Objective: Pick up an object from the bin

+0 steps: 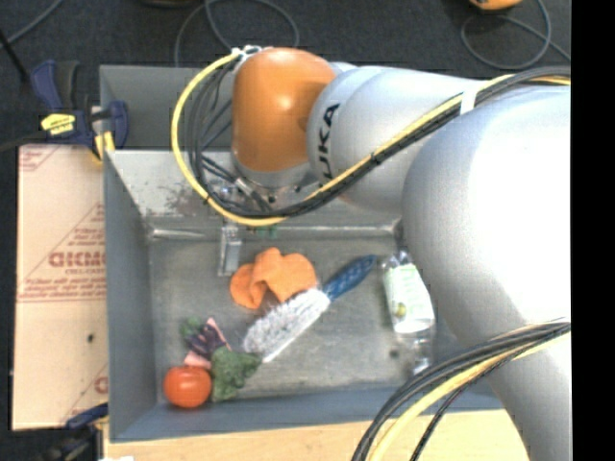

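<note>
Camera view: arm reaches in from the right, wrist bent down, gripper (231,250) low by the bin's (130,286) back wall, just left of one crumpled orange cloth (276,277); whether it is spread or pressed together cannot be told. One blue-handled brush (298,312), one clear bottle (407,301), one red tomato (187,387), one green lump (232,371), one pink-purple piece (204,340).

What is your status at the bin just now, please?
Gripper low near the back of the bin. Nearest thing: orange crumpled piece, just beside it. Blue-handled brush lies along that piece's near side.
</note>
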Controlling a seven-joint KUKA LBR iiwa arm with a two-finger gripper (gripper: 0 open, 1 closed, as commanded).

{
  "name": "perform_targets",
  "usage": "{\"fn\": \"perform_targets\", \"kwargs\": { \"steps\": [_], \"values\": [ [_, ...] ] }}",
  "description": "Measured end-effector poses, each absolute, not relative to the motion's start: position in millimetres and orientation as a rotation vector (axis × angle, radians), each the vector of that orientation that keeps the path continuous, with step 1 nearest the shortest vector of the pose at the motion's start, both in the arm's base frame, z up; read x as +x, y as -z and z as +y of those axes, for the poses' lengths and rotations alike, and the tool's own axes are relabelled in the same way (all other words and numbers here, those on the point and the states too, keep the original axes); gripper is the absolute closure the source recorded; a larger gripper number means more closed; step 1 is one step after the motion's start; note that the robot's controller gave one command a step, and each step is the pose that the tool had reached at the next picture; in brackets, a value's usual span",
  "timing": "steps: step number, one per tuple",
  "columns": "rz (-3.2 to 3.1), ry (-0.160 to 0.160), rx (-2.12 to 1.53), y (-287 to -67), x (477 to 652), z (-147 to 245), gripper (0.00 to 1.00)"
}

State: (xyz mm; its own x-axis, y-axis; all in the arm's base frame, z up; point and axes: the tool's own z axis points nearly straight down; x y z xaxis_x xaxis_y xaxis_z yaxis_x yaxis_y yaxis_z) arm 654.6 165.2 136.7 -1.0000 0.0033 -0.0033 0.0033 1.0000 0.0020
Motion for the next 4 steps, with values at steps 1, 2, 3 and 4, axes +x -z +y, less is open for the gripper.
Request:
{"fn": "perform_targets", "kwargs": {
  "steps": [1, 2, 3, 4],
  "values": [
    [3.138, -0.003, 0.006, -137, 654.6, 165, 0.0],
    [3.129, -0.005, -0.078, -102, 647.2, 122, 0.0],
    [3.141, -0.003, 0.017, -93, 629.9, 73, 0.0],
    [3.127, -0.008, 0.076, -71, 635.3, 66, 1.0]
  ]
}}
